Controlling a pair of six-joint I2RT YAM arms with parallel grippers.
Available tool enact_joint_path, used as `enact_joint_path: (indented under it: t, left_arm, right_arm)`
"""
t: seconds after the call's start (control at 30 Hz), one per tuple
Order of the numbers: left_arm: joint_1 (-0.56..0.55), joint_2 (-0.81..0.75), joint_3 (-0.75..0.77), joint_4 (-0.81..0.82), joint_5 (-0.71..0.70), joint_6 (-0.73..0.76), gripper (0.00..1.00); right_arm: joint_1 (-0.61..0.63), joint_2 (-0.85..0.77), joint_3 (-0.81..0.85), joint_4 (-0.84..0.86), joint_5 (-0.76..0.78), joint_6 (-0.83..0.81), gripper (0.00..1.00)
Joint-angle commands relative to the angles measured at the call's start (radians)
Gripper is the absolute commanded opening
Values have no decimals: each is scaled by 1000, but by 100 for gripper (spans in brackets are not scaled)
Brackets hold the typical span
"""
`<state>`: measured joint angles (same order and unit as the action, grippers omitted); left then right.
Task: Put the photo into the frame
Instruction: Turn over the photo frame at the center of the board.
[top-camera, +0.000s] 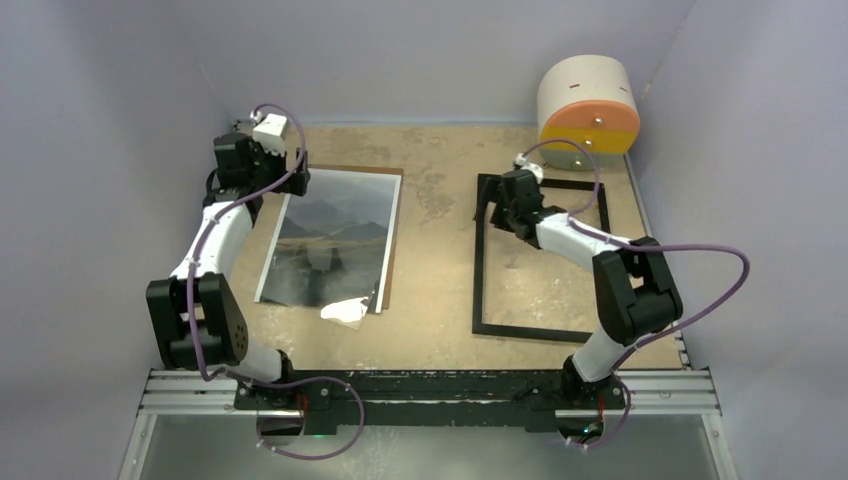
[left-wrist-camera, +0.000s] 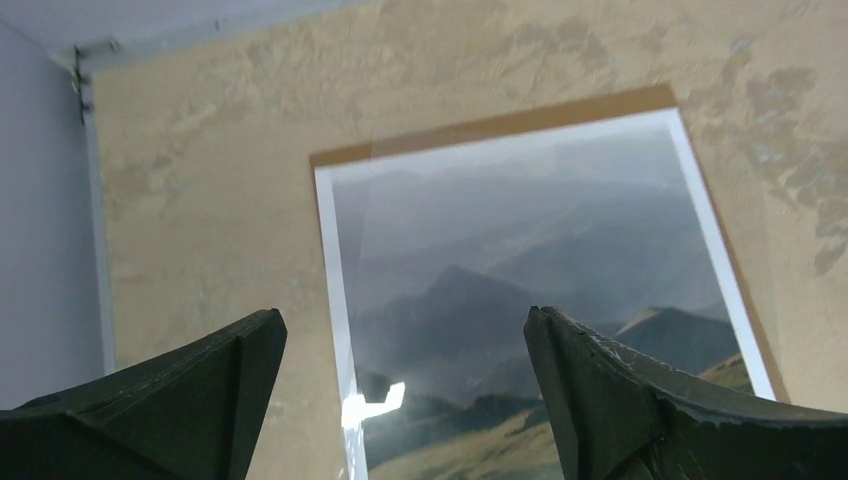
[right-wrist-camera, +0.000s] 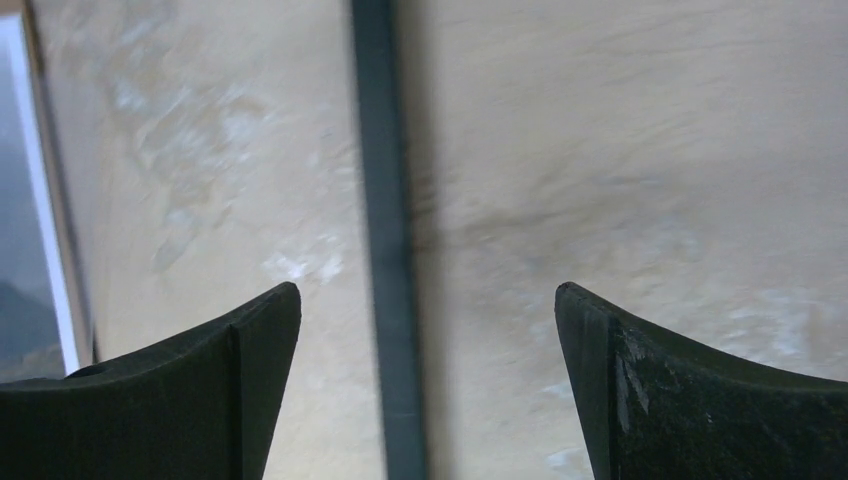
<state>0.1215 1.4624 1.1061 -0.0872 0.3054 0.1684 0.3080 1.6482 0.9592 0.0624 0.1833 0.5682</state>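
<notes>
The photo (top-camera: 335, 240), a misty mountain print with a white border, lies face up on a brown backing board (top-camera: 392, 225) at the left of the table. In the left wrist view the photo (left-wrist-camera: 520, 270) lies below my open left gripper (left-wrist-camera: 405, 345), whose jaws straddle its left border. That gripper (top-camera: 290, 182) hovers by the photo's far left corner. The black frame (top-camera: 535, 260) lies flat at the right. My open right gripper (top-camera: 492, 205) hovers over the frame's far left corner. The frame's left bar (right-wrist-camera: 385, 250) runs between its spread jaws.
A beige cylinder with an orange face (top-camera: 588, 105) stands at the back right corner. Grey walls close in the table on three sides. The backing board's top edge (left-wrist-camera: 480, 125) shows beyond the photo. The photo's edge (right-wrist-camera: 40, 200) shows at the right wrist view's left.
</notes>
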Motion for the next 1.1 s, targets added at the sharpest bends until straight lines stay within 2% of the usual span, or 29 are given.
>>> enact_joint_path:
  t: [0.0,0.2,0.5,0.73,0.9,1.07]
  left_arm:
    - [37,47,63,-170,-15,9,98]
    - [39,66,51,-233,14,49,97]
    - [38,70,27,-279,57,87,94]
    - [38,33,2,-288,29,117,93]
    - [39,19,-8,-304,43,127,93]
    - [38,26,10,-341,73,134,93]
  right_arm:
    - [132,44,116,-150,164,-31,97]
    - [213,163,230,-305,301,33,88]
    - [231,214,201,-266,260,31,80]
    - [249,248,185,-242,234,58,58]
    - [265,268,204,-245,228,78,47]
    - [275,276,218,-239,196,95,31]
